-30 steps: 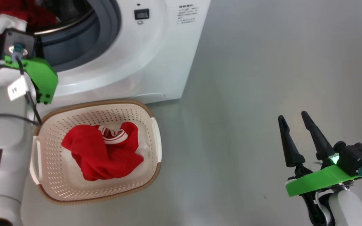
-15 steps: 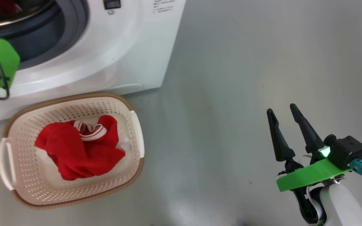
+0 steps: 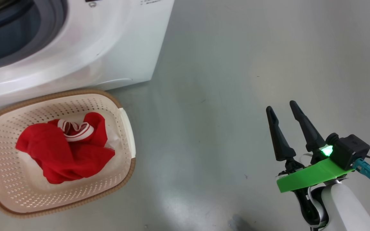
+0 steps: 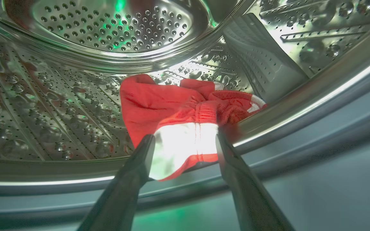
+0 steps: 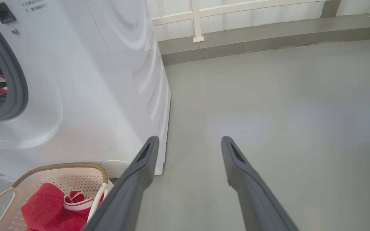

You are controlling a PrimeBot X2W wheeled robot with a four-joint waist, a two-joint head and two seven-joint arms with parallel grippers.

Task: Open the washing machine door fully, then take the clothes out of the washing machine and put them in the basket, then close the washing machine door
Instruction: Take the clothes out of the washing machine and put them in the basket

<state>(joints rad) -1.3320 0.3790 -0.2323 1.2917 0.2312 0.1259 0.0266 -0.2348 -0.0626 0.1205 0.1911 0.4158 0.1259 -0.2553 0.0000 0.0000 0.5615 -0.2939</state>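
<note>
In the left wrist view my left gripper (image 4: 183, 138) is open inside the washing machine, reaching over the grey rubber ring into the perforated steel drum (image 4: 108, 32). A red garment with a white band (image 4: 178, 109) lies at the drum's front lip, its white part between my fingers. The cream basket (image 3: 125, 128) stands on the floor before the white washing machine (image 3: 108, 48) and holds another red garment with striped trim (image 3: 59, 154). My right gripper (image 3: 281, 106) hovers open and empty over bare floor, well right of the basket. The door is out of view.
Grey floor (image 3: 223, 80) stretches to the right of the machine. In the right wrist view a low grey kerb and a white railing (image 5: 198, 19) run along the back. The machine's side panel (image 5: 133, 64) and the basket's rim (image 5: 59, 166) lie left of my right gripper (image 5: 189, 138).
The head camera has swung, so machine and basket sit further left in its view, and my left arm has passed out of that view. The right gripper stays open.
</note>
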